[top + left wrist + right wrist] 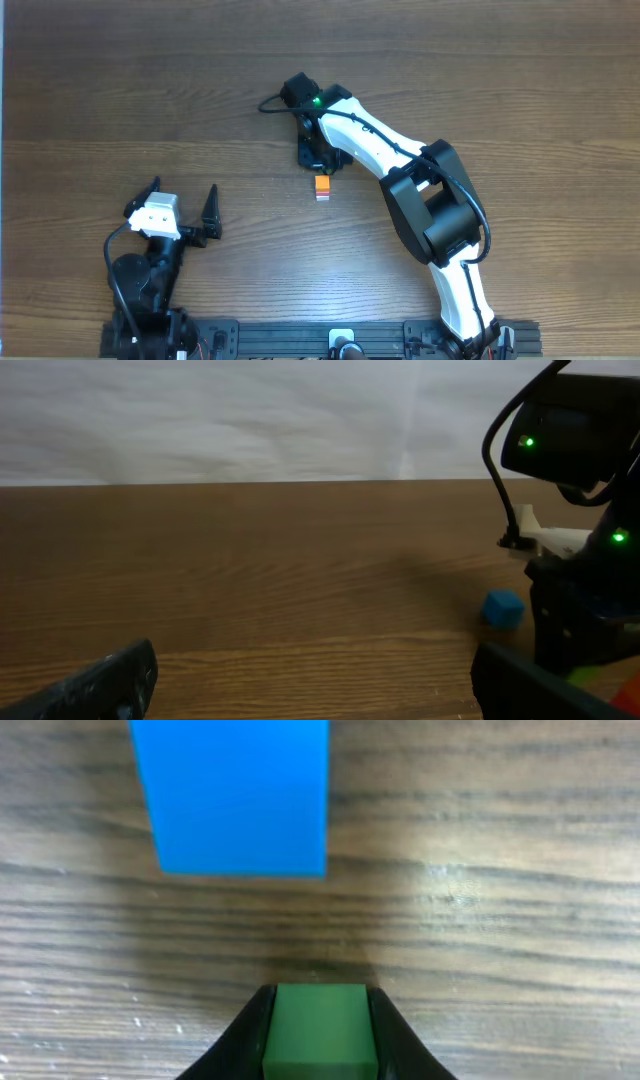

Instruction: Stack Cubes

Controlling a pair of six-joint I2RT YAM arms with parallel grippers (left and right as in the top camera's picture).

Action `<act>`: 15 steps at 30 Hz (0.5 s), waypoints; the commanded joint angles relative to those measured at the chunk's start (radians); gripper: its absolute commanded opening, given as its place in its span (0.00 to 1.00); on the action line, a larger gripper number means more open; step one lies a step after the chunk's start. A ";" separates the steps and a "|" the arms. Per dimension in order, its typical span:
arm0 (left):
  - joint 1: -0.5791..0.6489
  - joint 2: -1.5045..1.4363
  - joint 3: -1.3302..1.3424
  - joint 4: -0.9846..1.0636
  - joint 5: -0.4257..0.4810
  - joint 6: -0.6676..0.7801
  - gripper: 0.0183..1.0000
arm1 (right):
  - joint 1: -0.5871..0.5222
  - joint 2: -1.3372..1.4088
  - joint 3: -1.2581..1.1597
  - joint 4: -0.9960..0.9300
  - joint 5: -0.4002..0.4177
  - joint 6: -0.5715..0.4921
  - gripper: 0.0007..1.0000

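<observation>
- Right up against the lens, the green cube (pixel 320 1038) is pinched between the two dark fingers of the right gripper (pixel 320 1008), one finger pressed on each side, a firm hold!
- The wooden counter (pixel 500 80) carries everything, grain running side to side.
- The right arm (pixel 380 142), white links and dark joints, stretches from its base up past the middle of the counter, a green light glowing near its wrist.
- The left arm (pixel 150 270) sits low by its own base, well apart from the action.
- The left gripper (pixel 183 190) is spread wide, fingers far apart with nothing between them, hanging over bare wood.
- The blue cube (pixel 235 795) rests flat on the counter just ahead of the gripped green one, with a strip of wood between the two, so they're not touching; from the left wrist camera it sits just beside the right gripper.
- Whether the green cube is touching the counter or held just above it, I can't tell.
- The orange cube (pixel 322 185), with a pale patch on its near side, lies alone on the counter just beside the right gripper, on the side toward the arm bases.
</observation>
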 commanded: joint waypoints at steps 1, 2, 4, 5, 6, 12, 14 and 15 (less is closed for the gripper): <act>-0.004 -0.007 -0.005 -0.001 0.009 0.015 1.00 | 0.007 0.022 0.050 -0.031 -0.004 -0.009 0.21; -0.004 -0.007 -0.005 -0.001 0.009 0.014 1.00 | 0.007 0.022 0.061 -0.039 -0.004 -0.011 0.20; -0.004 -0.007 -0.005 -0.001 0.009 0.014 1.00 | 0.007 0.022 0.080 -0.057 0.001 -0.013 0.20; -0.004 -0.007 -0.005 -0.001 0.009 0.015 1.00 | 0.007 0.022 0.089 -0.064 0.003 -0.015 0.20; -0.004 -0.007 -0.005 -0.001 0.009 0.015 1.00 | 0.007 0.022 0.099 -0.071 0.003 -0.020 0.20; -0.004 -0.007 -0.005 -0.001 0.009 0.015 1.00 | 0.007 0.022 0.145 -0.106 0.021 -0.023 0.20; -0.004 -0.007 -0.005 -0.001 0.010 0.015 1.00 | 0.007 0.022 0.161 -0.122 0.021 -0.030 0.20; -0.004 -0.007 -0.005 -0.001 0.009 0.014 1.00 | 0.007 0.022 0.170 -0.132 0.021 -0.030 0.20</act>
